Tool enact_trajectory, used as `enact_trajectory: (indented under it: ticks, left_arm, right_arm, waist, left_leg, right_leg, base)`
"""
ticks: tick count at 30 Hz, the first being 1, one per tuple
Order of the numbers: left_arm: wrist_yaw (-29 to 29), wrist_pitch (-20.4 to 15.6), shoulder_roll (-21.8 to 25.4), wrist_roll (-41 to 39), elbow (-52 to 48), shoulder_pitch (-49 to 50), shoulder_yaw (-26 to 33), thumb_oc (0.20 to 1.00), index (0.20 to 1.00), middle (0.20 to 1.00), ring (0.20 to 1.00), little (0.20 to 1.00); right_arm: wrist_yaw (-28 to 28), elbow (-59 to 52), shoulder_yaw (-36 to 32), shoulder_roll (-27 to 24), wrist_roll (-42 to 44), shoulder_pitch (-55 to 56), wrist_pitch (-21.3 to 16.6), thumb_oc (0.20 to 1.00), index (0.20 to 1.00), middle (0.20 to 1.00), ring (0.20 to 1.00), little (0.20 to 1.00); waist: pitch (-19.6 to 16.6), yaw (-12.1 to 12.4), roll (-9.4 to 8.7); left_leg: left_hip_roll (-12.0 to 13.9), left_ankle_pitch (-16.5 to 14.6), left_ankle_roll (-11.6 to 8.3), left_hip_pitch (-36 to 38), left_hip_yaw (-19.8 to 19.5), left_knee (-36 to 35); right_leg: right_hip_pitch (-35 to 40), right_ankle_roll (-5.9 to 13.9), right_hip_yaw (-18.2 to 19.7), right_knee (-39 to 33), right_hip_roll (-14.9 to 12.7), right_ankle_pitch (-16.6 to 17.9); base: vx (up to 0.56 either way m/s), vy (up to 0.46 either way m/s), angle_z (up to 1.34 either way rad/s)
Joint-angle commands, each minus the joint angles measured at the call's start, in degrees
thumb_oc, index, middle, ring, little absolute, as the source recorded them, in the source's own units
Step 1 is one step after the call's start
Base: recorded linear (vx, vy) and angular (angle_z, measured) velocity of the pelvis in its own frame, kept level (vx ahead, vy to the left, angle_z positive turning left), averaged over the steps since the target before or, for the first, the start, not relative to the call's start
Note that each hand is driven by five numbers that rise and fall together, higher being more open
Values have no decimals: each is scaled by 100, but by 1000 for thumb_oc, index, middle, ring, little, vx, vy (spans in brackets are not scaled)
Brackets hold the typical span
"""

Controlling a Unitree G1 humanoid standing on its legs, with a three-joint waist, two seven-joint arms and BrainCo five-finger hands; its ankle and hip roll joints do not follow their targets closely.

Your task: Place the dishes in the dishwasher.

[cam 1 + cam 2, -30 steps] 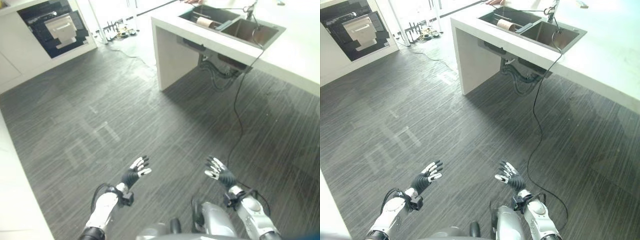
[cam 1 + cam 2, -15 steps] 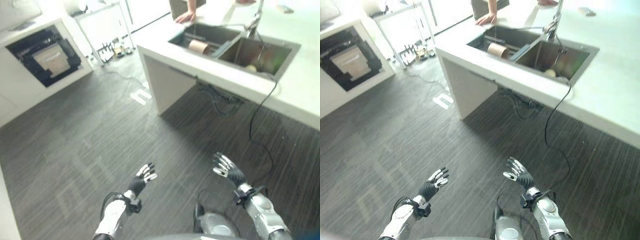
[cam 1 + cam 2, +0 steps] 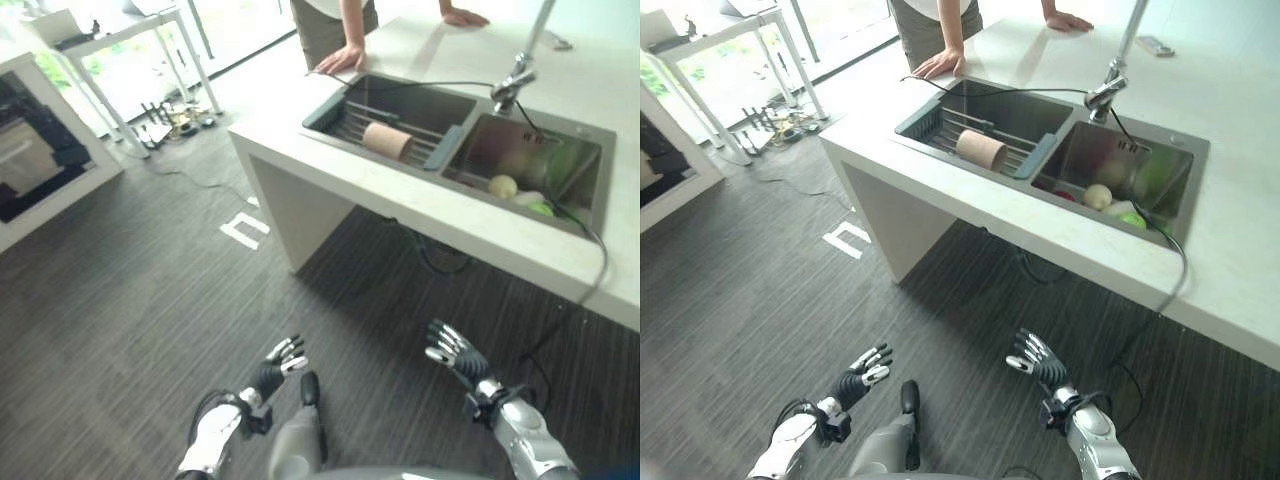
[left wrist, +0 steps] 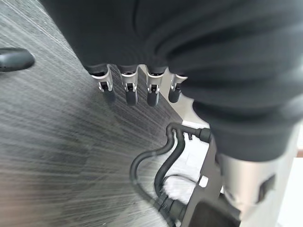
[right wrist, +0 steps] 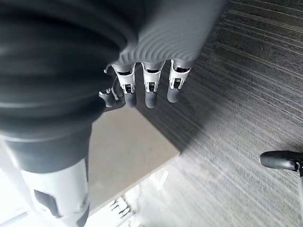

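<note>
- Dishes: a brown cup lies on the rack in the left sink basin; rounded items sit in the right basin, at 1 o'clock.
- Left hand and right hand: fingers relaxed, empty, low over the floor.
- Progress: judged not started; nothing picked up.

I am finding no text, label, brand or number readable anywhere, and I am seeing just one sign, a white bracket-shaped floor mark beside the surface.
</note>
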Motion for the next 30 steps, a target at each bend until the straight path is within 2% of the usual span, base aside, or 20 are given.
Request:
enact_trajectory:
  ticks: [1, 4, 8, 10, 11, 12, 13, 14, 15, 16, 17, 19, 25, 28, 30]
  left_arm:
    - [-138, -259, 66, 343, -506, -229, 81, 1000, 1000, 1000, 1000, 1000]
    - [-66, -242, 177, 350, -504, -307, 47, 1000, 1000, 1000, 1000, 1000]
    - [117, -197, 345, 399, -518, -402, -33, 1000, 1000, 1000, 1000, 1000]
    - [280, -189, 391, 352, -504, -424, -52, 1000, 1000, 1000, 1000, 1000]
    - [383, -212, 400, 256, -499, -410, -72, 1000, 1000, 1000, 1000, 1000]
    - [419, -213, 405, 211, -511, -406, -71, 1000, 1000, 1000, 1000, 1000]
    - [429, -173, 405, 144, -541, -419, -37, 1000, 1000, 1000, 1000, 1000]
    - [467, -154, 382, 83, -576, -426, 41, 1000, 1000, 1000, 1000, 1000]
    - [498, -188, 376, 54, -567, -417, 48, 1000, 1000, 1000, 1000, 1000]
    - [504, -213, 375, 43, -560, -416, 57, 1000, 1000, 1000, 1000, 1000]
    - [502, -228, 374, 34, -551, -408, 57, 1000, 1000, 1000, 1000, 1000]
    - [454, -307, 329, 65, -493, -386, 97, 1000, 1000, 1000, 1000, 1000]
    - [465, -408, 144, 173, -340, -349, -37, 1000, 1000, 1000, 1000, 1000]
    - [550, -394, 45, 34, -199, -439, -26, 1000, 1000, 1000, 1000, 1000]
    - [549, -453, -23, -38, -43, -543, 21, 1000, 1000, 1000, 1000, 1000]
  right_arm:
    - [58, -372, -300, -126, 236, -175, -360, 1000, 1000, 1000, 1000, 1000]
    - [74, -415, -360, -19, 152, -59, -369, 1000, 1000, 1000, 1000, 1000]
    - [-95, -471, -299, 172, 188, -1, -370, 1000, 1000, 1000, 1000, 1000]
    - [-44, -417, -245, 220, 152, -23, -345, 1000, 1000, 1000, 1000, 1000]
    - [-13, -370, -203, 220, 118, -69, -321, 1000, 1000, 1000, 1000, 1000]
    - [-16, -367, -182, 214, 111, -91, -304, 1000, 1000, 1000, 1000, 1000]
    - [-43, -371, -152, 205, 97, -116, -269, 1000, 1000, 1000, 1000, 1000]
    - [22, -329, -126, 152, 66, -149, -257, 1000, 1000, 1000, 1000, 1000]
    - [66, -295, -94, 130, 60, -194, -257, 1000, 1000, 1000, 1000, 1000]
    - [81, -274, -74, 126, 52, -237, -258, 1000, 1000, 1000, 1000, 1000]
    - [84, -260, -65, 128, 38, -254, -253, 1000, 1000, 1000, 1000, 1000]
    - [117, -211, -94, 116, -43, -307, -233, 1000, 1000, 1000, 1000, 1000]
    - [-114, 73, -71, 106, -51, -353, -175, 1000, 1000, 1000, 1000, 1000]
    - [-251, 341, -19, 76, -102, -383, -182, 1000, 1000, 1000, 1000, 1000]
    - [-203, 561, -65, 14, -219, -413, -225, 1000, 1000, 1000, 1000, 1000]
  waist:
    - [33, 51, 286]
    - [-30, -1, 295]
    - [-72, -83, 360]
    - [-35, -72, 444]
    - [-5, -74, 480]
    - [15, -84, 478]
    - [49, -111, 456]
    - [122, -110, 362]
    - [147, -119, 317]
    - [182, -130, 307]
    - [186, -144, 303]
    - [205, -164, 303]
    - [5, -208, 259]
    - [-55, -259, 192]
    - [-75, -296, 100]
  left_leg:
    - [382, -28, -734, 355, -115, -296]
    - [144, -141, -552, 614, -89, -544]
    - [-162, -349, -169, 898, -135, -754]
    - [-179, -423, -111, 1069, -25, -828]
    - [-164, -449, -132, 1183, 66, -884]
    - [-165, -465, -146, 1217, 108, -897]
    - [-187, -488, -178, 1253, 177, -897]
    - [-224, -513, -299, 1354, 347, -877]
    - [-256, -666, -338, 1499, 377, -889]
    - [-258, -646, -306, 1511, 466, -893]
    - [-270, -785, -317, 1603, 431, -897]
    - [-260, -821, -294, 1661, 586, -897]
    - [-216, -829, -386, 1723, 651, -795]
    - [-181, -948, -449, 1604, 629, -340]
    - [-238, -1289, -419, 1378, 543, 446]
  right_leg:
    - [-815, -139, -447, 114, 450, 350]
    - [-970, 1, -503, 629, 345, 526]
    - [-1737, 326, -468, 2339, 297, 1161]
    - [-2157, 385, -655, 2978, 133, 1297]
    - [-2334, 363, -771, 2953, 85, 1291]
    - [-2368, 333, -829, 2736, 160, 1225]
    - [-2347, 245, -933, 2254, 298, 1147]
    - [-2205, 169, -1263, 906, 277, 1283]
    - [-2281, 279, -1353, 622, 153, 1385]
    - [-2393, 266, -1464, 473, 83, 1617]
    - [-2437, 357, -1424, 472, 30, 1614]
    - [-2466, 283, -1575, 253, -41, 1639]
    - [-1938, 31, -1412, -269, 377, 1346]
    - [-1739, -135, -1220, -395, 538, 1216]
    - [-1722, -252, -1025, -347, 524, 1139]
  base:
    - [261, 339, -46]
    - [195, 283, 0]
    - [102, 248, 19]
    - [99, 240, -24]
    - [90, 151, -45]
    - [97, 62, -72]
    - [150, -39, -94]
    - [206, -61, -92]
    - [120, -72, -96]
    - [99, -35, -75]
    - [8, -56, -66]
    - [43, -85, -18]
    - [120, -179, 10]
    - [106, -183, -13]
    - [101, -193, -38]
